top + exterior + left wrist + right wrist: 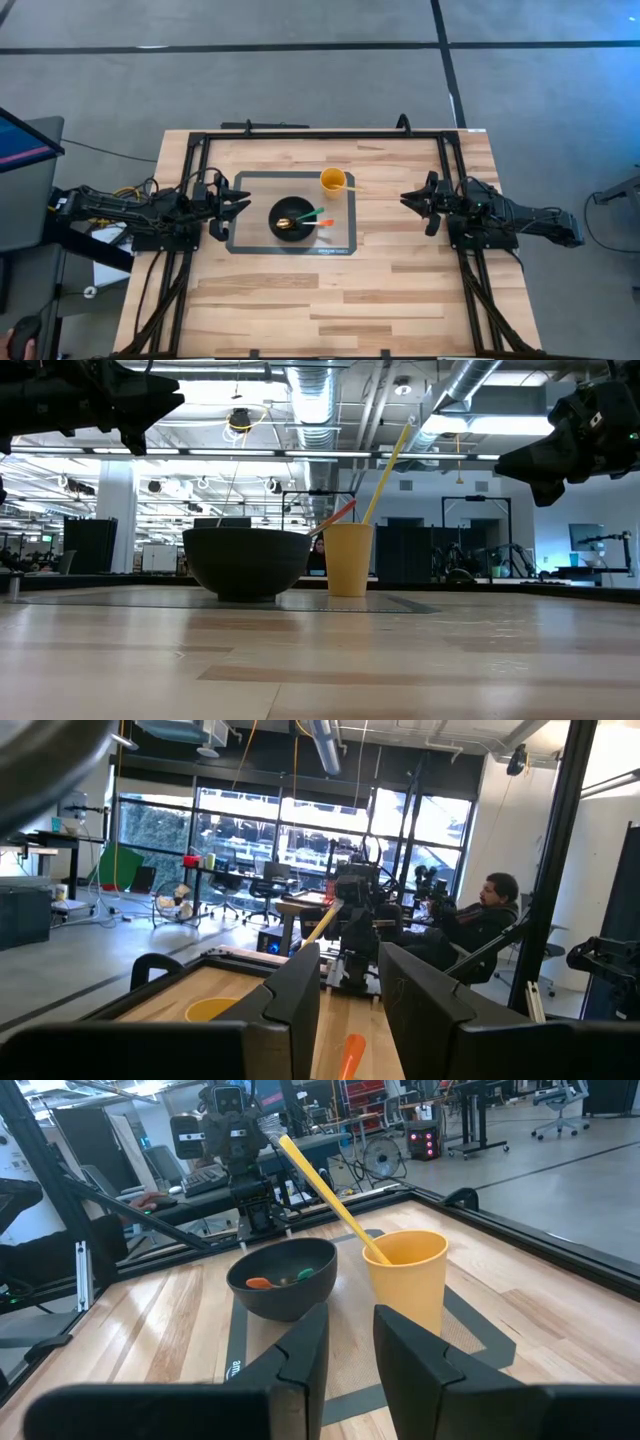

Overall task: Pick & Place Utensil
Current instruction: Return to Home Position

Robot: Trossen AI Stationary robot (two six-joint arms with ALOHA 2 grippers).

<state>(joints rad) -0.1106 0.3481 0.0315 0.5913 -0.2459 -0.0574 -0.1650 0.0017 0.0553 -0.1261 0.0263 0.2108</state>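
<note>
A black bowl [291, 220] [283, 1280] stands on a grey mat [250, 240]. It holds utensils: an orange handle [310, 213] and a green one [323, 222] lean out over its rim, and a gold spoon head [284, 224] lies inside. Beside the bowl, toward the far edge, an orange cup [333, 181] [408, 1275] holds a yellow stick [320, 1180] that leans on its rim. My left gripper [242, 200] [348, 965] hovers open at the mat's left edge. My right gripper [408, 200] [350, 1320] hovers open to the right of the mat.
A black frame [320, 134] runs round the wooden table [330, 300], with rails along its left, right and far sides. Bare wood lies between the mat and the near edge. A person [480, 915] sits in the room beyond the table.
</note>
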